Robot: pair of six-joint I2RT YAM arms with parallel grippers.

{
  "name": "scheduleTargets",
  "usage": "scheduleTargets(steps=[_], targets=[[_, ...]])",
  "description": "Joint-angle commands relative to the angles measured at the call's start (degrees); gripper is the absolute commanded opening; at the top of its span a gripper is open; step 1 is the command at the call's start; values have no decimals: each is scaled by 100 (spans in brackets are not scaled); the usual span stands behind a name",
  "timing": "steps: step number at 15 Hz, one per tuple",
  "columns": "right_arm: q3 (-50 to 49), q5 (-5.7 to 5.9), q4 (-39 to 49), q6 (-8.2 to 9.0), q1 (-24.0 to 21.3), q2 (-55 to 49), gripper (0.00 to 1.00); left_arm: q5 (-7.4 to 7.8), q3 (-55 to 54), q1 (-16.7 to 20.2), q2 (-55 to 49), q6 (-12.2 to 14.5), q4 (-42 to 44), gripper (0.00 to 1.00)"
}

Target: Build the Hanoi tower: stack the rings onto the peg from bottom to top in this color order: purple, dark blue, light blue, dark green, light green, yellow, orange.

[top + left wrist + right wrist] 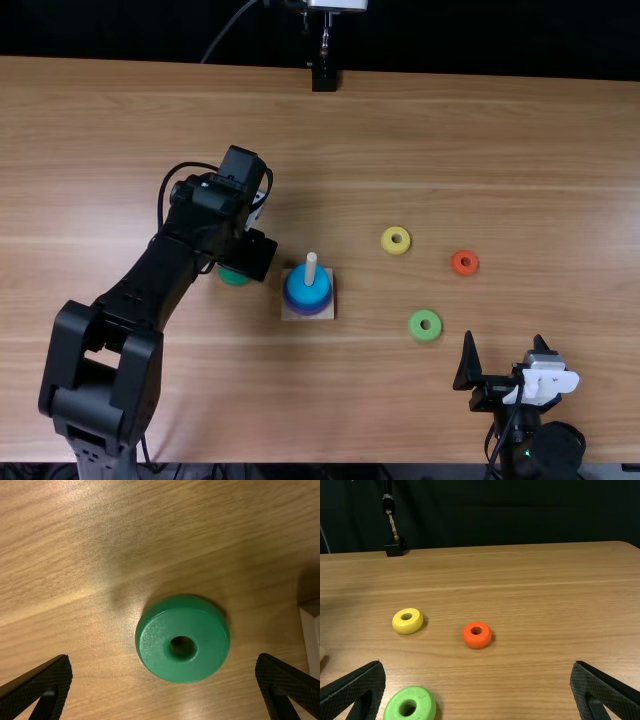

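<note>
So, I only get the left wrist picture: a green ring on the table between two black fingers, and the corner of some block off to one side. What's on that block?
Observer: A wooden peg, as the top view shows, with a light blue ring topmost on it and a purple ring showing beneath.

Visitor: Oh, nice! Are there any other rings lying around?

Observer: Yes, three lie loose on the table, on the right arm's side of the peg: a yellow ring, an orange ring and a light green ring.
</note>
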Motion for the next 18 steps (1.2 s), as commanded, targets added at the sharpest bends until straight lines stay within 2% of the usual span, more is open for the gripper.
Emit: scheduleTargets(steps=[1,16,17,18], targets=[[-366,52,-395,9,-57,-69,100,17,-121,43,238,24,-14,100],[-366,52,-395,9,-57,-69,100,60,-367,-1,581,2,92,100],[-366,52,-395,9,-57,-69,100,81,-367,-9,581,13,113,100],[-366,52,-395,9,-57,-69,100,176,-358,-18,590,2,113,100]])
